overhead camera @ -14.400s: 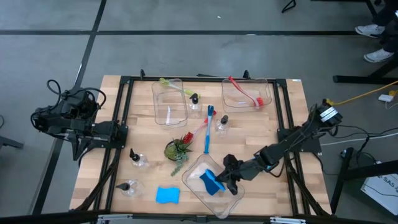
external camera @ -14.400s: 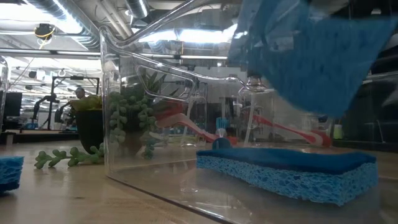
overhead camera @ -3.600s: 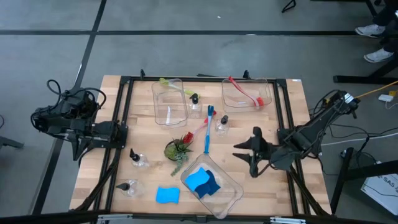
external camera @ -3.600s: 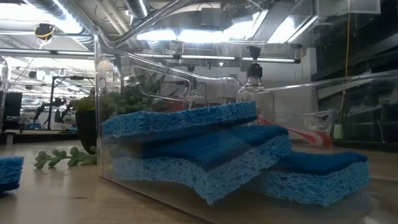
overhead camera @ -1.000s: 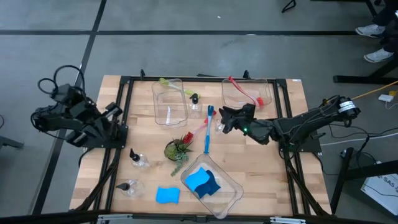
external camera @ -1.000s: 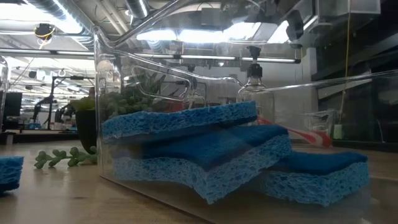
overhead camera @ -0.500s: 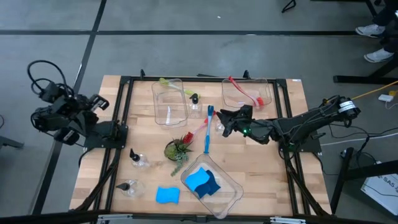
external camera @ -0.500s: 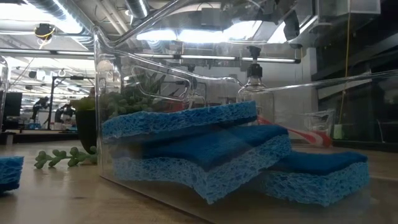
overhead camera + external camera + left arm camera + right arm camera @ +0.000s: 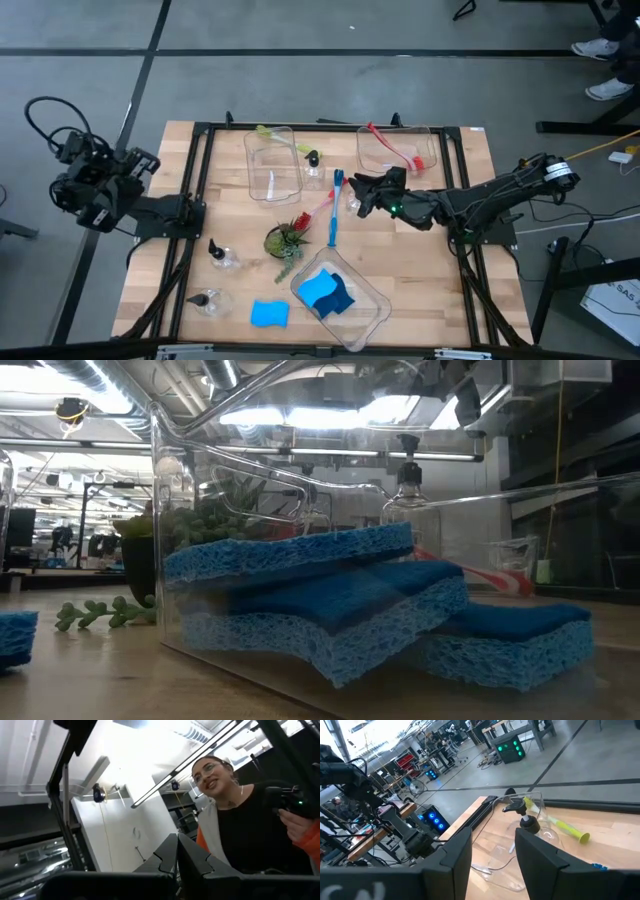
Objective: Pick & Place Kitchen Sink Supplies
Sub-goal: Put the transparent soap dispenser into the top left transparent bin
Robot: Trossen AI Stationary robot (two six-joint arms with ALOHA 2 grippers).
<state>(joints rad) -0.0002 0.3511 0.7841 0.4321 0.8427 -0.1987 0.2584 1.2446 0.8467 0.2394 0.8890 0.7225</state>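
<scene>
From above, your right hand (image 9: pixel 358 196) sits out over the middle of the wooden table (image 9: pixel 450 290), right at the small clear bottle with a black pump top (image 9: pixel 357 199) that stands beside the blue long-handled brush (image 9: pixel 334 208); you can't tell from here whether it touches the bottle. The left hand (image 9: pixel 140 160) is pulled back off the table's left edge. Another clear pump bottle (image 9: pixel 313 166) stands just beside the clear plastic rectangular bin (image 9: pixel 272 164) with a yellow-green brush (image 9: pixel 278 137) across its far rim. The red brush (image 9: pixel 397 148) lies in the second clear bin (image 9: pixel 398 150). Blue rectangular sponges (image 9: pixel 327 292) sit stacked in the near clear bin (image 9: pixel 365 310), one more blue sponge (image 9: pixel 269 314) lies loose on the table beside it, and two more pump bottles (image 9: pixel 221 255) sit near the left edge.

At table height, the stacked sponges (image 9: pixel 320 600) fill the near bin, with the small green-and-red potted plant (image 9: pixel 175 545) behind.

Left wrist: the hand's fingers (image 9: pixel 176 855) are pressed together, pointing up at a person (image 9: pixel 235 815).

Right wrist: the fingers (image 9: pixel 455 852) are spread apart with nothing between them; a pump bottle (image 9: pixel 527 822) and the yellow-green brush (image 9: pixel 565 827) lie ahead.
</scene>
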